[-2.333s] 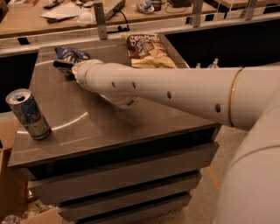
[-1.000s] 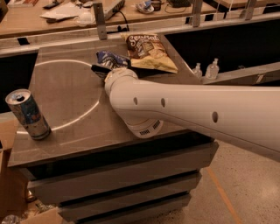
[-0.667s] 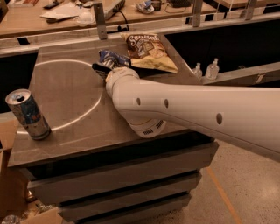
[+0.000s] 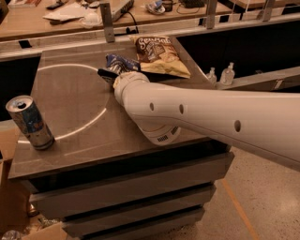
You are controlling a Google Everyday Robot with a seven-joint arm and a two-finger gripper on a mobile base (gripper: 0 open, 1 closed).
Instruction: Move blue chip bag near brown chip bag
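The blue chip bag [image 4: 120,61], crumpled navy foil with white lettering, lies at the back middle of the table. It touches the left edge of the brown chip bag [image 4: 159,56], which lies flat with its dark top toward the back. My gripper [image 4: 111,73] is at the blue bag's near side, right against it, and is mostly hidden behind the white wrist. My white arm [image 4: 197,117] reaches in from the right, low over the table.
A blue-and-silver drink can [image 4: 31,123] stands at the table's front left. The grey table [image 4: 70,98] has drawers below. A wooden counter with clutter [image 4: 70,11] runs behind it. Two small bottles [image 4: 220,75] stand to the right, beyond the table.
The arm carried the blue chip bag from the table's back left to right beside the brown bag. Over the last second, arm and bag have stayed still.
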